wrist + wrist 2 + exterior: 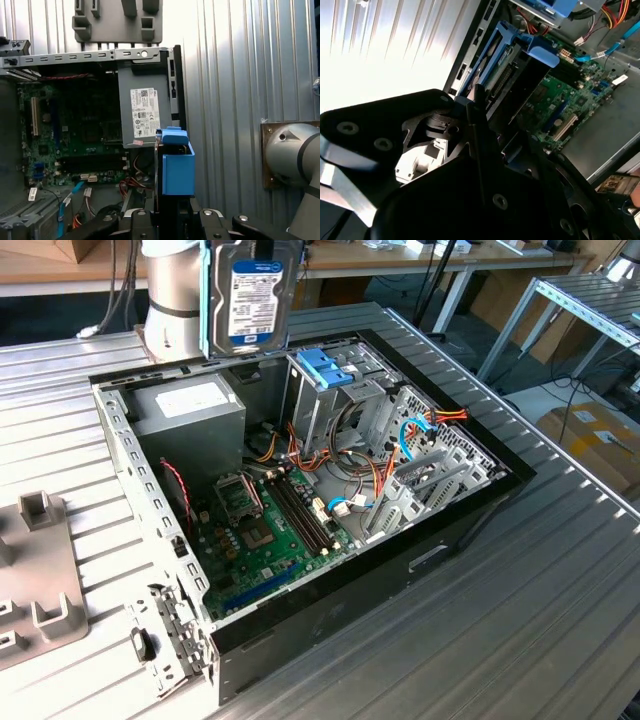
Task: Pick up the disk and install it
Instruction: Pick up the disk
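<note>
The disk point(250, 295) hangs upright in the air above the back edge of the open computer case point(470, 520), its white-and-blue label facing the exterior camera and blue rails along its sides. In the first wrist view the disk point(177, 170) is seen edge-on, its blue rail sticking out from my gripper point(172, 212), which is shut on it. The second wrist view shows the black gripper point(475, 117) body with the disk point(502, 70) reaching out over the case wall. The drive cage point(335, 400) with its blue latch point(325, 368) stands below the disk, toward the exterior view's right.
Inside the case lie the grey power-supply box point(190, 410), the green motherboard point(270, 525) and loose cables point(420, 425). The arm's base point(175, 290) stands behind the case. A grey plastic fixture point(35, 585) sits at the exterior view's left on the ribbed metal table point(540, 620).
</note>
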Tool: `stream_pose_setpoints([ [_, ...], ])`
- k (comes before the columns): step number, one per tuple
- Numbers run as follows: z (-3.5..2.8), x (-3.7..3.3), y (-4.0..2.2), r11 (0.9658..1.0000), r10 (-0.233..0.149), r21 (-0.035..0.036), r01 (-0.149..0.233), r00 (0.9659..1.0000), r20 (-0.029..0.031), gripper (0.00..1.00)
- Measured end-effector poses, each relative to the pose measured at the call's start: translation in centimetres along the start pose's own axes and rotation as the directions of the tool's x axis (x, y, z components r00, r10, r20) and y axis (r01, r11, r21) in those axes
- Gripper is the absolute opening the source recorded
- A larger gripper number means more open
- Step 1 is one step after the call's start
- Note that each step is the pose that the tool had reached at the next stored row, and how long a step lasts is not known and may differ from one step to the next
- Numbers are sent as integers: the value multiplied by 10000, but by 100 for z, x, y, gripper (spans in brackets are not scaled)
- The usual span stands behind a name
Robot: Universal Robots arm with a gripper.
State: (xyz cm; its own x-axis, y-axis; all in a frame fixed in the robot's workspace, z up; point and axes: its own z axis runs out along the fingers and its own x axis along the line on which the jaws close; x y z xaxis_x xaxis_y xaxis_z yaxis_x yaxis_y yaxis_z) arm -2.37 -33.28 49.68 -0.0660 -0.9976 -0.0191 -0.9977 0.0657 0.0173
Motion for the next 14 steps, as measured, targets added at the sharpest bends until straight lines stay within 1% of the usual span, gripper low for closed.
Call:
stream_pose_setpoints([
  [1,0,-3,-52,10000,0,0,0,10000,2,35],
  [2,-1,-5,-90,10000,0,0,0,10000,3,35],
  [3,-2,-9,-149,10000,1,0,-1,10000,1,35],
  [5,-3,-15,-229,10000,1,0,-1,10000,1,35],
  [7,-5,-24,-348,10000,1,0,-1,10000,1,35],
  [9,-6,-28,-418,10000,0,0,0,10000,1,35],
  [10,-7,-31,-465,10000,1,0,-1,10000,2,35],
  [11,-9,-37,-560,10000,1,0,-1,10000,1,35],
  [12,-10,-41,-618,10000,0,0,0,10000,1,35],
  [13,-10,-44,-658,10000,1,0,-1,10000,1,35],
  [14,-11,-48,-730,10000,0,0,0,10000,1,35],
])
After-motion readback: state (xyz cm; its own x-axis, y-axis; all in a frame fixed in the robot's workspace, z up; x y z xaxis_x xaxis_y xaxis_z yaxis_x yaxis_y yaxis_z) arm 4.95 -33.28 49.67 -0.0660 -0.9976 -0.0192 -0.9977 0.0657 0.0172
